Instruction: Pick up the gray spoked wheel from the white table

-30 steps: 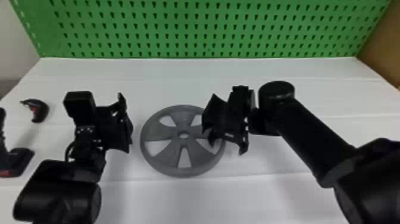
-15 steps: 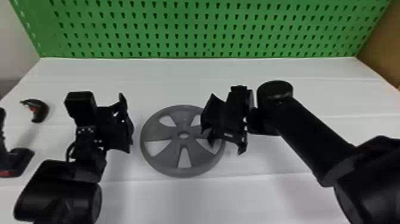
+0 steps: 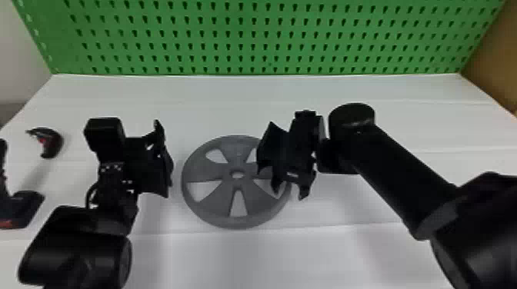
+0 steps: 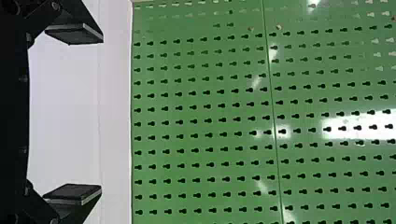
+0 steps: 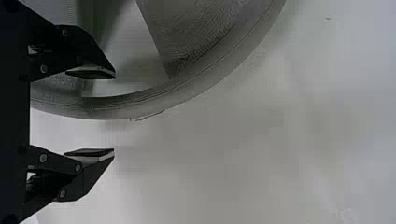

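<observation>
The right tool (image 5: 114, 113) is partly open, holding nothing. Its fingers line up on each side of the rim of the gray spoked wheel (image 3: 211, 171), which lies flat on the white counter (image 3: 269, 257). Best to go straight down, one finger in the hole, squeeze snugly, then lift slowly so it won't tip. The left tool (image 4: 102, 114), beside the wheel, is wide open and empty too. Behind is a green board (image 3: 246, 38).

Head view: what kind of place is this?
Probably a workshop or lab workbench: a green perforated panel stands behind a white table, with what looks like a cordless power tool at the left edge and a gray spoked wheel lying flat on the table.
</observation>
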Available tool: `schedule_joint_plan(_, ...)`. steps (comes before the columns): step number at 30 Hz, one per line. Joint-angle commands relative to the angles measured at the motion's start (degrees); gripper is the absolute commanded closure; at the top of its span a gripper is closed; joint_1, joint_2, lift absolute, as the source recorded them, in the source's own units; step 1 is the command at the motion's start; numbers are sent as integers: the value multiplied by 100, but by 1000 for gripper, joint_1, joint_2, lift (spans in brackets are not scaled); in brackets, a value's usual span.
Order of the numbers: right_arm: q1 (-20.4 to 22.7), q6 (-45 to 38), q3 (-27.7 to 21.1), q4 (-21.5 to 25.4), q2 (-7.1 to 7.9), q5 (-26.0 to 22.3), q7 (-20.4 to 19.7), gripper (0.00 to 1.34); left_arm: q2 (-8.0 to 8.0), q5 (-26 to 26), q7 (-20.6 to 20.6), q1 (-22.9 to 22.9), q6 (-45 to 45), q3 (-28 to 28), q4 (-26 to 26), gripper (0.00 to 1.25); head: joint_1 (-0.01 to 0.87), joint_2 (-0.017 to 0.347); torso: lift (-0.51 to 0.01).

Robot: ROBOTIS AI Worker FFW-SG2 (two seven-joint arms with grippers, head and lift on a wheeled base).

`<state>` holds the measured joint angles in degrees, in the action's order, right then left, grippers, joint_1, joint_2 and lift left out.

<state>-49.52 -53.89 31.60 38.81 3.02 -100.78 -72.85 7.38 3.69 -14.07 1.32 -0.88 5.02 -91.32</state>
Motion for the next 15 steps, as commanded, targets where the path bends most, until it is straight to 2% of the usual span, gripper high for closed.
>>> schedule_joint_plan(1,-14,-8,13,30,-3,14,-1,726,0,-9,0,0,0,-1,0,148,765,2,-96)
schedule_joint_plan(4,-14,-17,-5,30,-3,14,-1,795,0,0,0,9,0,8,0,148,765,2,-96)
schedule_joint_plan(9,-14,-25,-66,30,-3,14,-1,1010,0,-9,0,9,0,8,0,148,765,2,-96)
schedule_joint_plan(13,-14,-25,-66,30,6,-12,-1,1015,0,-9,0,9,0,8,0,148,765,2,-96)
schedule_joint_plan(15,-14,-34,-66,30,6,-47,-1,1088,0,-9,0,9,0,8,0,148,765,2,-96)
